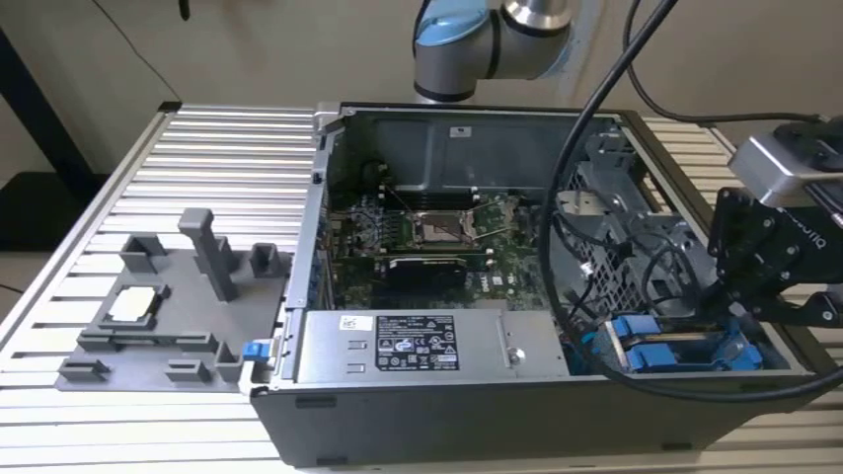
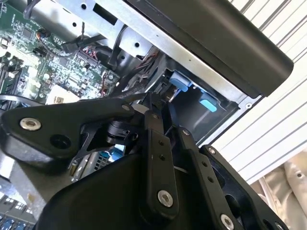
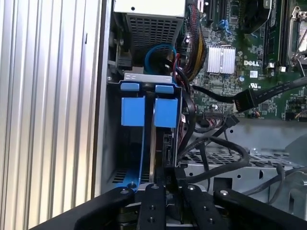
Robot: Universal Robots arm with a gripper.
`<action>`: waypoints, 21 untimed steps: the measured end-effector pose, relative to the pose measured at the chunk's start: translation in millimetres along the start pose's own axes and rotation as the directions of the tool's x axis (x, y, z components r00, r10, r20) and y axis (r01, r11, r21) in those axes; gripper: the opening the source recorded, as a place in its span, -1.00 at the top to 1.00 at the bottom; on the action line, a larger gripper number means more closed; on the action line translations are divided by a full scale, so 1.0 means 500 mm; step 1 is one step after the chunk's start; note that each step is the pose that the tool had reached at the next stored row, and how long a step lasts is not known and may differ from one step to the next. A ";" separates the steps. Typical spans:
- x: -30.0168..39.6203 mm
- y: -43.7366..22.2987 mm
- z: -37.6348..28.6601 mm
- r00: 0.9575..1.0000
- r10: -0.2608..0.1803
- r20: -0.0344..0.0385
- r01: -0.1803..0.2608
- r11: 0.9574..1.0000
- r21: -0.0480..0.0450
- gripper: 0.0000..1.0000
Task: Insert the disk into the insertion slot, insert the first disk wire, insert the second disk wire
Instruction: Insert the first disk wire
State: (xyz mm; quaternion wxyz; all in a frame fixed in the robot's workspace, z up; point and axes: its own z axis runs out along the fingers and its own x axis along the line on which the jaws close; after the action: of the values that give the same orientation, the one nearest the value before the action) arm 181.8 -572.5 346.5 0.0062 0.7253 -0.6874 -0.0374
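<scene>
Inside the insertion slot (image 3: 114,143): the disk (image 3: 166,112), apparently seated, on edge in its blue carrier. At the slot's mouth: gripper (image 3: 167,171), jaws drawn together; contents not discernible. Step judged: disk-wire insertion, which calls for squaring a connector to the disk.

One open computer case (image 1: 527,425) lay on one slatted counter (image 1: 224,138). Inside it were one grey power-supply box (image 1: 323,351) and one green motherboard (image 1: 395,232). Two blue plastic tabs (image 3: 133,110) stood side by side. There was one grey fixture plate (image 1: 138,346) and one black hand (image 3: 165,175).
</scene>
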 end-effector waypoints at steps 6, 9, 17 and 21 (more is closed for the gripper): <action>0.001 -0.001 0.001 1.000 0.000 0.002 0.000 1.000 0.000 0.62; 0.001 -0.001 0.004 1.000 0.001 0.009 -0.001 1.000 0.003 0.62; 0.001 -0.001 0.010 1.000 0.002 0.028 -0.002 1.000 0.006 0.62; 0.001 -0.001 0.013 1.000 0.005 0.028 -0.006 1.000 0.007 0.62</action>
State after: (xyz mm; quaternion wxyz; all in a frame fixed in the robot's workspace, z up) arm 182.0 -572.8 339.9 -0.0059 0.7228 -0.6895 -0.0453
